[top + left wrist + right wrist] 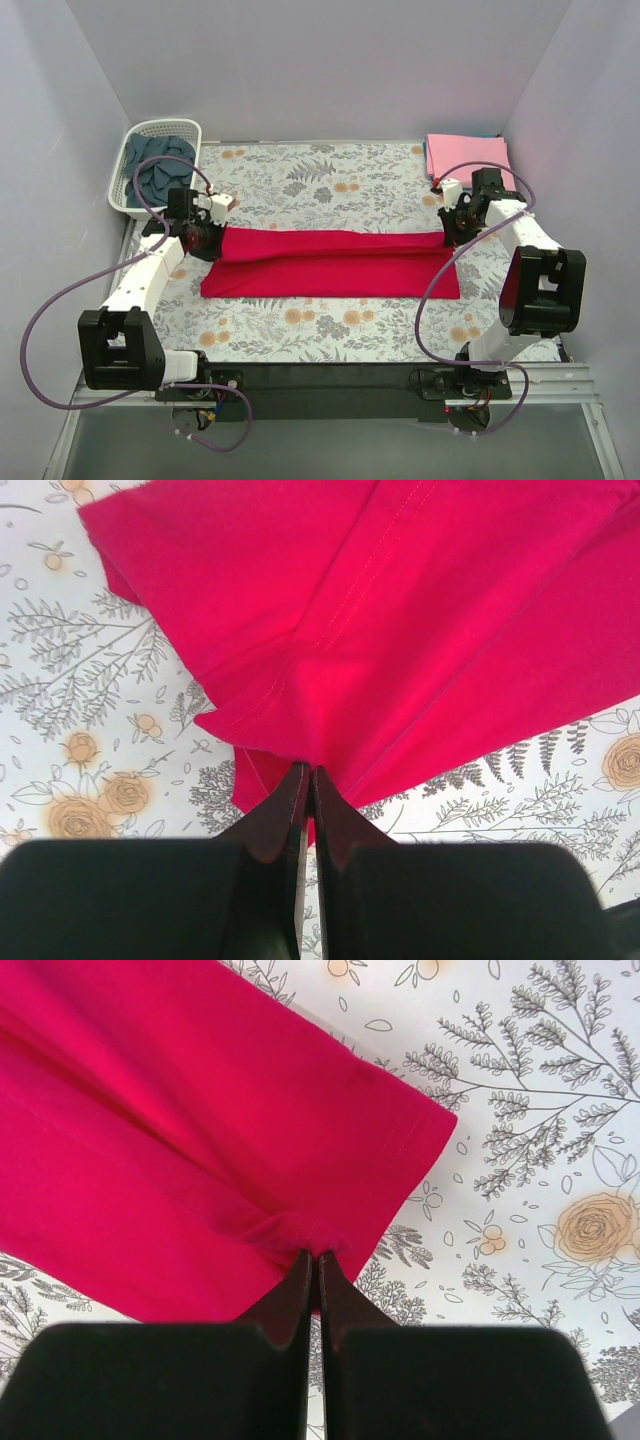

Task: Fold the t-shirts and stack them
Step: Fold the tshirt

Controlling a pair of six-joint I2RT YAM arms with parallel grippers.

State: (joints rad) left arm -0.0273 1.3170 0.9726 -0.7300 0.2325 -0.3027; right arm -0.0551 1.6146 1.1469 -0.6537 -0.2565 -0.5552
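Observation:
The bright red t-shirt (335, 262) lies stretched as a long band across the middle of the floral cloth, its far edge lifted at both ends. My left gripper (212, 237) is shut on the shirt's left end; the left wrist view shows the red t-shirt (400, 630) bunched at the left gripper (307, 772). My right gripper (448, 232) is shut on the right end; the right wrist view shows the red t-shirt (180, 1130) pinched by the right gripper (316, 1256). A folded light pink t-shirt (467, 158) lies at the far right corner. A dark slate-blue t-shirt (158, 172) is crumpled in the basket.
A white lattice basket (132, 160) stands at the far left corner. The floral-patterned grey cloth (330, 180) covers the table. Pale walls enclose the left, far and right sides. A dark rail (330, 378) with the arm bases runs along the near edge.

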